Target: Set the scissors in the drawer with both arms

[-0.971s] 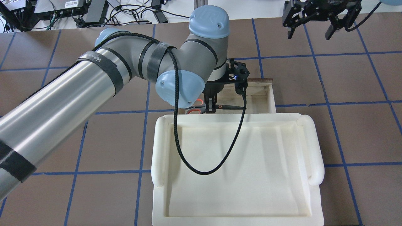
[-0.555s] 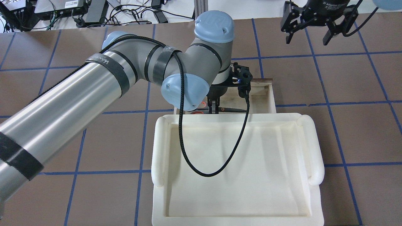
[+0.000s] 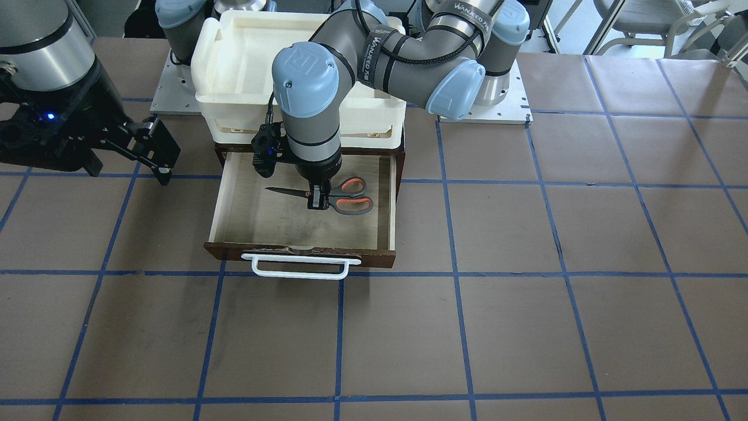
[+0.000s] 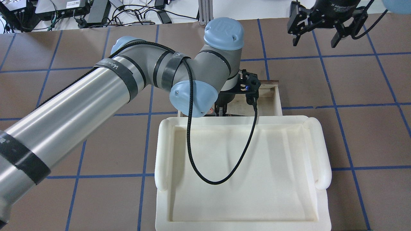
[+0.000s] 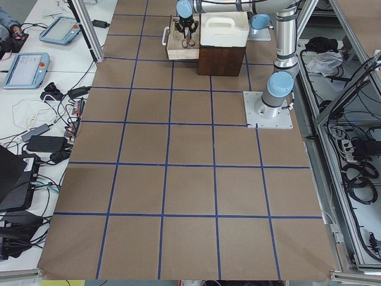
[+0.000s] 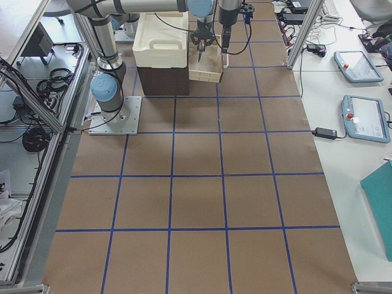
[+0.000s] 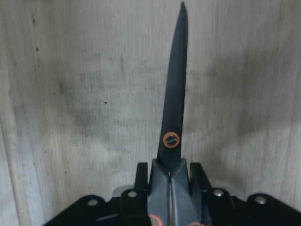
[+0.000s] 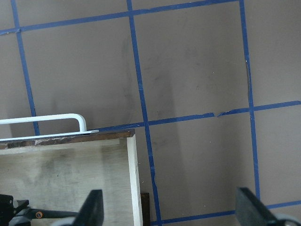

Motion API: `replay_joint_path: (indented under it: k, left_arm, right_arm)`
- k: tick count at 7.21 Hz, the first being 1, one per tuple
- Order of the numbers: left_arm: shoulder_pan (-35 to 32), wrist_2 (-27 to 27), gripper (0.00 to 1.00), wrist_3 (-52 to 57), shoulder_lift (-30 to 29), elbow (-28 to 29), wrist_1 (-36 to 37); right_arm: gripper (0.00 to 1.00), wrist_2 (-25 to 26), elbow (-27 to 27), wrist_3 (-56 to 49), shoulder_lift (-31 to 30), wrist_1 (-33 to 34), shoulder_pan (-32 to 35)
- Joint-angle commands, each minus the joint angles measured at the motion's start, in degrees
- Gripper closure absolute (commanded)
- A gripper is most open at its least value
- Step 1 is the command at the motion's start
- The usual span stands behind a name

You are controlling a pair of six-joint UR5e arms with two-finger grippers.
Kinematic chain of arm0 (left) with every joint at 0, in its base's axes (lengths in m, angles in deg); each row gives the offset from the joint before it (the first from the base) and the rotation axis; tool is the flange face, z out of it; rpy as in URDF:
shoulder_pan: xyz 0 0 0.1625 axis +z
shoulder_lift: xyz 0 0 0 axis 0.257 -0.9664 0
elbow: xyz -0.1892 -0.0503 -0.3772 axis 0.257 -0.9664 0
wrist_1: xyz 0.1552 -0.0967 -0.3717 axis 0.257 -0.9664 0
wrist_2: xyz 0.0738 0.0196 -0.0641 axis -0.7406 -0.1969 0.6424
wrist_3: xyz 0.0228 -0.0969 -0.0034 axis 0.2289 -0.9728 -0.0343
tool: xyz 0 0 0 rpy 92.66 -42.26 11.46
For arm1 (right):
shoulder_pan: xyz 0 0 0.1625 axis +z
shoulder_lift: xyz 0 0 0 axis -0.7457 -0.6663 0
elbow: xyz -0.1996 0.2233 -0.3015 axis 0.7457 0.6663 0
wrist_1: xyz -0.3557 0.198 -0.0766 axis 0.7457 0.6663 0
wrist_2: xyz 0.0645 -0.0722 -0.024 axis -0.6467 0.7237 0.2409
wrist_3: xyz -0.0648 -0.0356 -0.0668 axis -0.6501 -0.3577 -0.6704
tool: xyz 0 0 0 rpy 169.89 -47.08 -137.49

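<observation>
The scissors (image 3: 346, 196), with grey handles and orange-red loops, lie level inside the open drawer (image 3: 263, 219), low over its pale floor. My left gripper (image 3: 316, 200) points straight down and is shut on the scissors near the pivot. In the left wrist view the fingers (image 7: 142, 181) clamp the scissors (image 7: 174, 103) just behind the orange screw. In the overhead view the scissors are almost hidden behind the tray rim. My right gripper (image 4: 314, 43) is open and empty, apart from the drawer, past its corner (image 8: 130, 141). The white bar handle (image 3: 301, 266) is free.
A cream-white plastic tray (image 4: 322, 150) sits on the dark-brown cabinet above the drawer. The left arm's black cable (image 4: 224, 173) loops over the tray. Brown table with blue tape grid (image 3: 526, 292) all around. Cables and electronics lie at the table's far edge (image 4: 80, 12).
My left arm has drawn the scissors slightly toward the tray, so they have slipped further behind its rim in the overhead view. The right gripper has barely shifted and stays open.
</observation>
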Motion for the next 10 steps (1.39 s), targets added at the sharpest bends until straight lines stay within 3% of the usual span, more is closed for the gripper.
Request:
replay_joint_path:
  k: [1, 4, 5, 6, 7, 9, 10]
  left_arm:
    - [-0.05, -0.03, 1.0, 0.01, 0.05, -1.19, 1.6]
    - [-0.05, 0.05, 1.0, -0.08, -0.13, -1.62, 1.61]
    - [-0.05, 0.23, 0.96, -0.08, -0.21, -1.71, 1.69]
    - [-0.05, 0.23, 0.7, -0.08, -0.13, -1.63, 1.87]
    - [-0.05, 0.32, 0.56, -0.08, -0.13, -1.63, 1.87]
    - [-0.05, 0.4, 0.53, -0.17, -0.13, -1.63, 1.87]
    - [-0.05, 0.32, 0.41, -0.17, -0.13, -1.63, 1.87]
  right_arm:
    - [0.0, 0.71, -0.15, 0.34, -0.08, -0.1, 0.14]
    - [0.0, 0.64, -0.24, 0.08, -0.08, -0.1, 0.14]
    - [0.0, 0.72, -0.24, -0.62, -0.08, -0.01, 0.14]
    - [0.0, 0.64, -0.5, -0.54, -0.08, 0.07, 0.14]
    - [0.0, 0.29, -0.59, -0.54, -0.08, -0.01, 0.14]
    - [0.0, -0.15, -0.59, -0.54, -0.26, -0.1, 0.14]
    - [0.0, -0.16, -0.59, -0.54, -0.35, -0.1, 0.14]
